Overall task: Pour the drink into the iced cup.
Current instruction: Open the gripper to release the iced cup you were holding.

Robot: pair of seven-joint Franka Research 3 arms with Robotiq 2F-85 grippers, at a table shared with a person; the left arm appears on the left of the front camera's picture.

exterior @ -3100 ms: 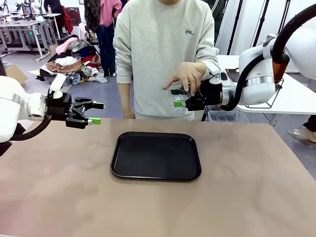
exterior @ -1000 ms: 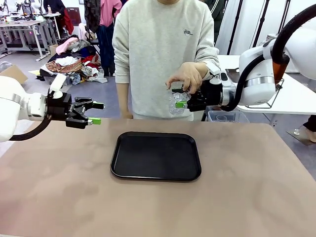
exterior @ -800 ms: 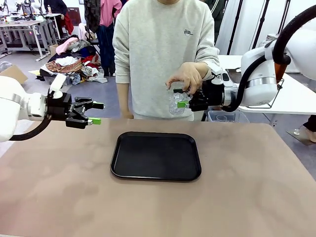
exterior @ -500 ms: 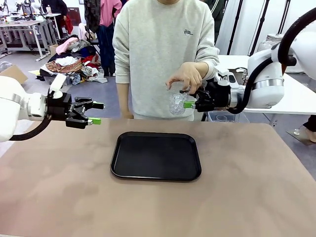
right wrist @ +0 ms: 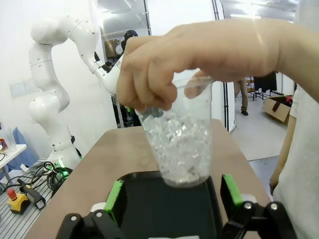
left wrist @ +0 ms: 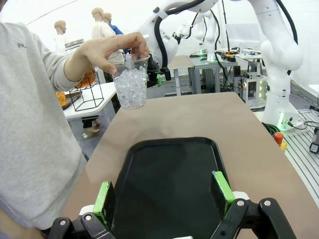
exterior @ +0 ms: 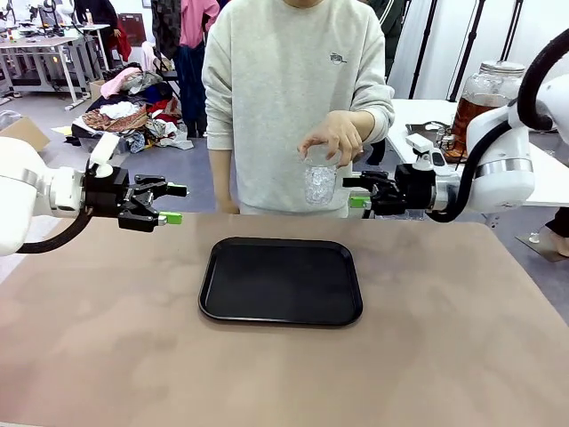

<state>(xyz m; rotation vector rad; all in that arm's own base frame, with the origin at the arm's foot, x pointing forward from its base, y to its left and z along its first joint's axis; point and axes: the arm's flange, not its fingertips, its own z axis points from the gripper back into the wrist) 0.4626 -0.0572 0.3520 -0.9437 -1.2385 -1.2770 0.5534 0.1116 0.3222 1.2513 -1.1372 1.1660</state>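
Amber-brown drink (exterior: 476, 118) fills a round glass jar (exterior: 484, 98), silvery-lidded.

The white left arm reaches in level from the left side, its black left end effector (exterior: 174, 204) with green pads held in the air, jaws spread wide and empty (the left wrist view shows both pads (left wrist: 104, 198) well apart). The white right arm comes in from the right, its right end effector (exterior: 358, 190) pointing toward the person's hand (exterior: 331, 136), jaws apart. That hand hangs fingers-down, pinching from above.
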